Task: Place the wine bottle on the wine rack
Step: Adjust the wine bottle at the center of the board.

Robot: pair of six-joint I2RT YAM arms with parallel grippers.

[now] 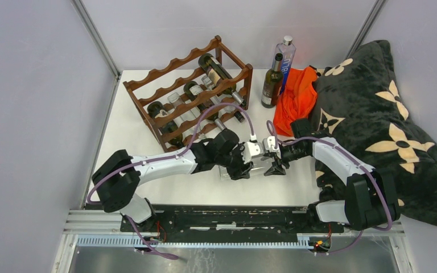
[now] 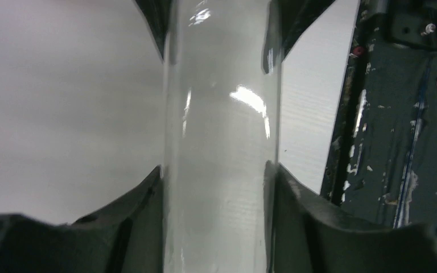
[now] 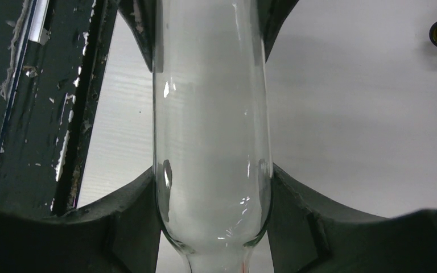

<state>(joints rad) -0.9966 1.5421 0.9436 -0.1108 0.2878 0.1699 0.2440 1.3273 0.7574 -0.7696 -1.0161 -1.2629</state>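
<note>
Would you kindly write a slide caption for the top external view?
Left pincer and right pincer grip a clear wine bottle in front of the wine rack.

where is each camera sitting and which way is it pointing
top external: above and behind the arm bases, looking down on white table, wine rack, both arms; left gripper and right gripper meet at the clear bottle
left wrist: on left arm, looking along left fingers at bottle's body, base rail at right
right wrist: on right arm, looking along right fingers at bottle's shoulder, rail at left
shared: both wrist views frame that bottle and rail
</note>
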